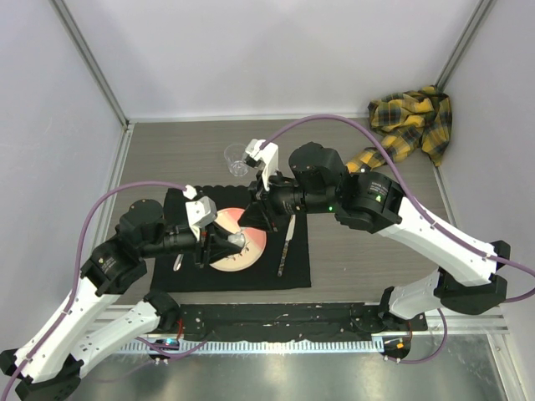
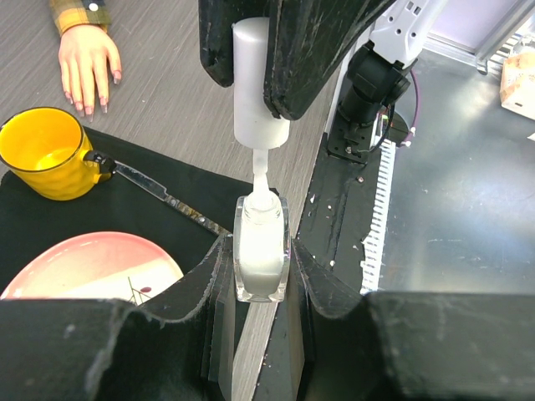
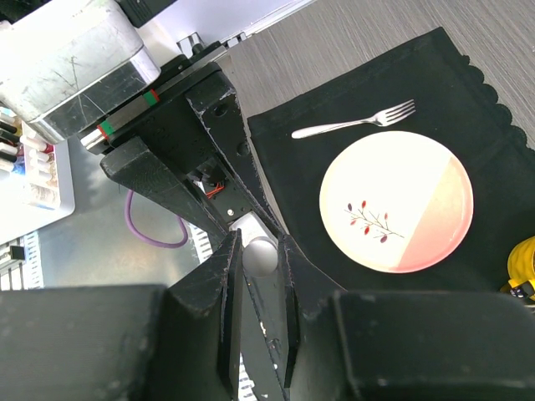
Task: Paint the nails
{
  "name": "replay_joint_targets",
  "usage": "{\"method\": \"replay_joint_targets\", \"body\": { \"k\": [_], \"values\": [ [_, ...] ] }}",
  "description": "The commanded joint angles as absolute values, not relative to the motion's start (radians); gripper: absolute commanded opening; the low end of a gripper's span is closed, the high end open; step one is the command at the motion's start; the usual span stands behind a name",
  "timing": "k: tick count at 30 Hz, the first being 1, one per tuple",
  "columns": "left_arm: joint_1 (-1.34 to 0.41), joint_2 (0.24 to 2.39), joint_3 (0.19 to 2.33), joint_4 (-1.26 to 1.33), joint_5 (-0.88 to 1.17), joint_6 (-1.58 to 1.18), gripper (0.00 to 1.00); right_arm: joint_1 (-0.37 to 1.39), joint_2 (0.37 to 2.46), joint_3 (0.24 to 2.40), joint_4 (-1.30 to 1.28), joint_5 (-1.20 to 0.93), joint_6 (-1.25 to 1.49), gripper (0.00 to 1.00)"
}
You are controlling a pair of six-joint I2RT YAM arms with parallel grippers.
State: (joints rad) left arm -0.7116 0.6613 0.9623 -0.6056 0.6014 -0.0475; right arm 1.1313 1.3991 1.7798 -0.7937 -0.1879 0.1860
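Nails (image 2: 87, 107) well clear of brush (image 2: 260, 171) | left fingers (image 2: 209, 301) clamp polish bottle (image 2: 262, 251) | right fingers (image 3: 231, 317) pinch white cap (image 3: 260, 255)

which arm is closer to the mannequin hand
Right. The right arm lies just beside the plaid sleeve of the mannequin hand, right of the mat. The left arm is over the mat's left edge, well away.
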Motion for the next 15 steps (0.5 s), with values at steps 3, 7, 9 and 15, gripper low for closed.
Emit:
{"method": "replay_joint_targets", "body": {
  "k": [3, 7, 9, 15],
  "values": [
    [-0.713, 0.661, 0.994, -0.592, 0.597, -0.043, 0.0, 1.134, 1.359, 1.778, -0.761, -0.178, 0.187, 0.01],
    [-0.713, 0.663, 0.997, -0.594, 0.597, -0.043, 0.0, 1.134, 1.356, 1.773, -0.759, -0.178, 0.189, 0.01],
    [-0.713, 0.666, 0.997, -0.592, 0.597, -0.043, 0.0, 1.134, 1.353, 1.773, -0.759, -0.176, 0.19, 0.01],
    [-0.713, 0.666, 1.0, -0.591, 0.578, -0.04, 0.0, 1.134, 1.336, 1.77, -0.75, -0.147, 0.199, 0.01]
  ]
}}
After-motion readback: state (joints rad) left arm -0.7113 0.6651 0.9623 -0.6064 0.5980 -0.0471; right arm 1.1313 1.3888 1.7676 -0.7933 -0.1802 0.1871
